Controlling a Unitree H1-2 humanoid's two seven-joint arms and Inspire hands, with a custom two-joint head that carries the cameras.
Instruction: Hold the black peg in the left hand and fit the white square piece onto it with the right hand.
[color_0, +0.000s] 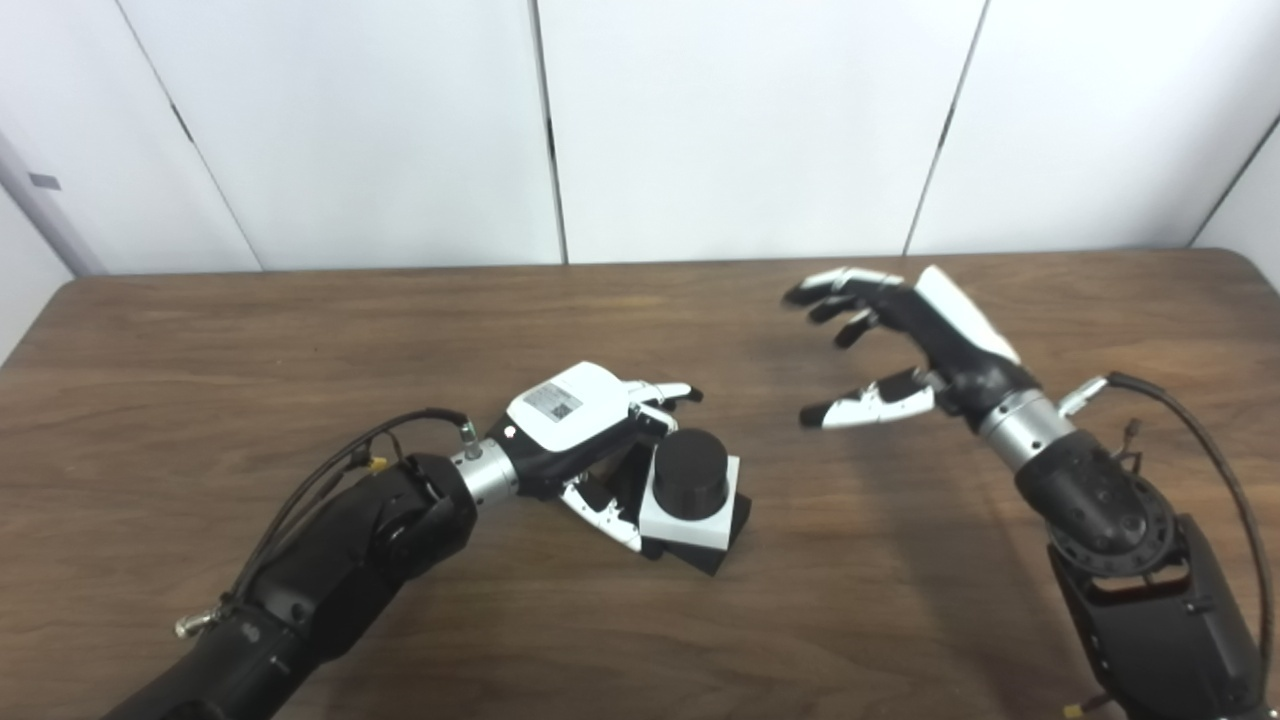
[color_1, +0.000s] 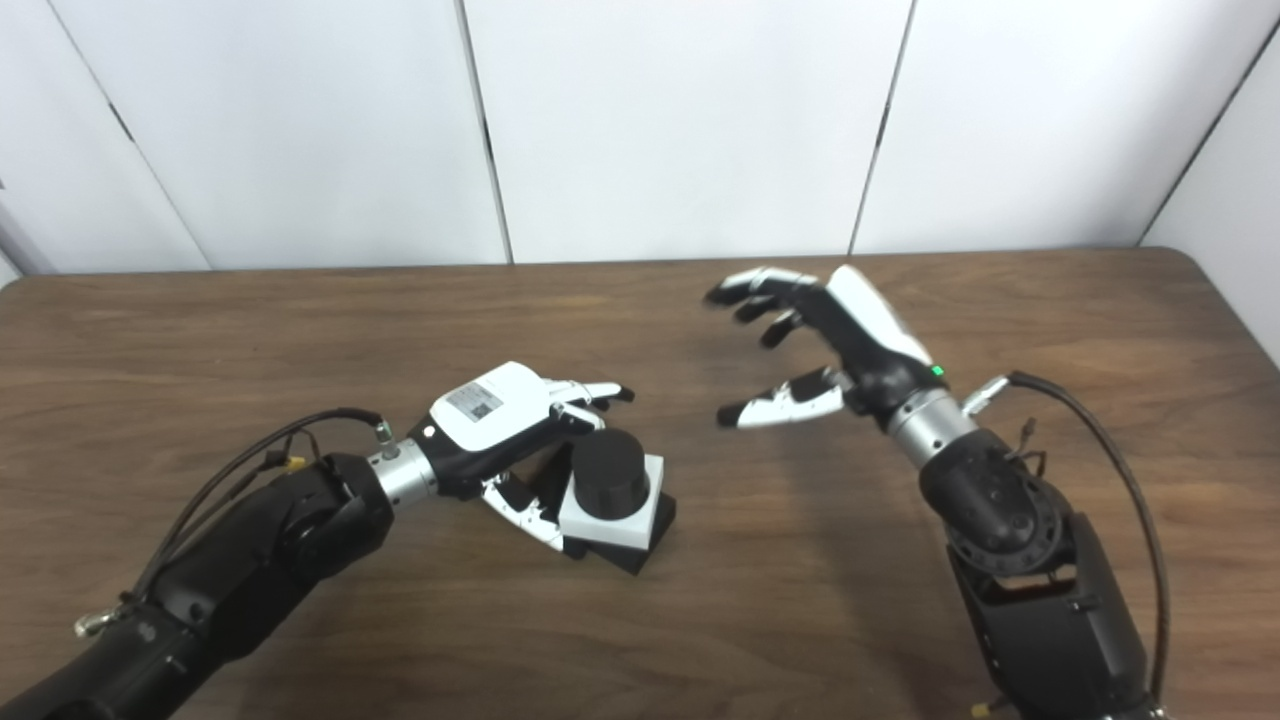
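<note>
Left hand (color_0: 575, 440): it lies low on the surface, its fingers (color_0: 660, 392) clamped around the black base of the peg, thumb below and the others reaching over the top.
Black peg (color_0: 690, 472): a round black cylinder standing up from a black base, tilted a little, near the middle of the surface.
White square piece (color_0: 690, 520): it already sits around the peg, resting on the black base; the fit looks done or nearly done.
Right hand (color_1: 830, 350): it hovers above the surface, well apart from the peg toward the right edge, fingers spread apart and holding nothing.
Risk, seating: I cannot tell if the white piece is fully down; if one corner rides high, it can jam on the peg.
Risk, release: if the left hand lets go while the base is tilted, the set may tip or slide on the smooth wood.
Risk, reach: a new push from the right hand can knock the peg out of the grip.
Surface (color_0: 300, 340): dark brown wood grain with rounded far corners.
Room: plain white wall panels (color_0: 740, 120) with dark seams stand behind the far edge.
</note>
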